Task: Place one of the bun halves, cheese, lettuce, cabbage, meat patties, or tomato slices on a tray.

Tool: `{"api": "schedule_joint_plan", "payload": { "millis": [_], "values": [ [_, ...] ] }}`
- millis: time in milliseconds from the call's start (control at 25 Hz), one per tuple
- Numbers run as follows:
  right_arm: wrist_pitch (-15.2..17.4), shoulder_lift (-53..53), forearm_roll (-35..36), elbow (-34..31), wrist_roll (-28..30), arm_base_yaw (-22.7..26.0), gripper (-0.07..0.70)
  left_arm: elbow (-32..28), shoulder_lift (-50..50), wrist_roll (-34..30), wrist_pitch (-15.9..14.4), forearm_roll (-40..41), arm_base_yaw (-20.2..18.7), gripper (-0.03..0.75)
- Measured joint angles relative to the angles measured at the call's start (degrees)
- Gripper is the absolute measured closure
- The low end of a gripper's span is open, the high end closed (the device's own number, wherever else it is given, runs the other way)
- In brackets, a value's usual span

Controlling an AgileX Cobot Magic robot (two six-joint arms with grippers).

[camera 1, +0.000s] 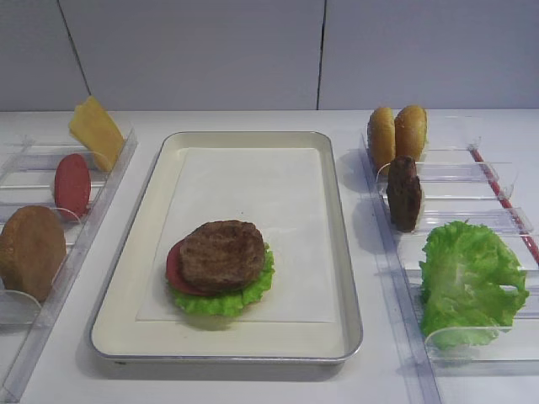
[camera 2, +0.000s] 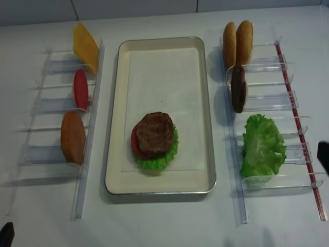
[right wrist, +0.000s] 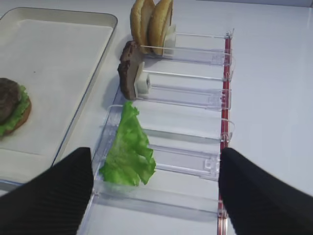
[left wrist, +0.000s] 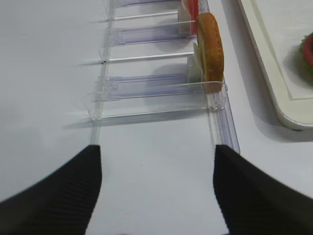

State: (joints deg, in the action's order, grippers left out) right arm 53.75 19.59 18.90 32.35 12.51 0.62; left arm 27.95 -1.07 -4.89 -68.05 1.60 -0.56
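While both arms hang back near the front edge of the table, the tray (camera 1: 337, 252) sits in the middle with a half-built burger on its paper liner: a bun half barely peeking out underneath, small lettuce (camera 1: 226, 301), a tomato slice (camera 1: 175, 268) poking out on the left, and a patty (camera 1: 222, 254) on top.

On the left rack (camera 2: 85, 170) you've got the cheese (camera 1: 95, 130) leaning at the far end, a second tomato slice (camera 1: 72, 185) standing upright in the next slot, and a bun half (camera 1: 31, 251) on edge nearest the camera.

On the right rack (camera 1: 472, 181), two bun halves (camera 1: 397, 133) stand side by side at the far end, the spare patty (camera 1: 403, 193) is upright in the slot in front of them, and the big lettuce leaf (camera 1: 467, 282) slumps across the near slots.

Right gripper (right wrist: 155, 196): fingers spread wide, nothing between them, hovering just short of the big leaf in its wrist view. Left gripper (left wrist: 156, 196): also spread wide and holding nothing, looking down the left rack at the bun half on edge. Neither is touching any food.
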Motion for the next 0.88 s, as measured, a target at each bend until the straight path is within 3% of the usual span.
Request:
{"api": "schedule_joint_plan", "payload": {
  "millis": [200,280,480,600,880],
  "values": [
    [4.93,-7.83,-0.40,-4.23,-2.34,0.09,0.085,0.00,0.00,0.00,0.00,0.00,0.00,0.257],
    [5.53,-10.07,-0.60,-4.48,-3.41,-0.08,0.085,0.00,0.00,0.00,0.00,0.00,0.00,0.257],
    [10.36,-12.37,-4.77,-4.87,-7.93,-5.21,0.089,0.00,0.00,0.00,0.00,0.00,0.00,0.257],
    [11.04,-13.33,-8.06,-5.28,-10.66,-7.57,0.091,0.00,0.00,0.00,0.00,0.00,0.00,0.257],
    [11.15,-15.73,-8.84,-5.28,-11.57,-8.06,0.091,0.00,0.00,0.00,0.00,0.00,0.00,0.257]
  ]
}}
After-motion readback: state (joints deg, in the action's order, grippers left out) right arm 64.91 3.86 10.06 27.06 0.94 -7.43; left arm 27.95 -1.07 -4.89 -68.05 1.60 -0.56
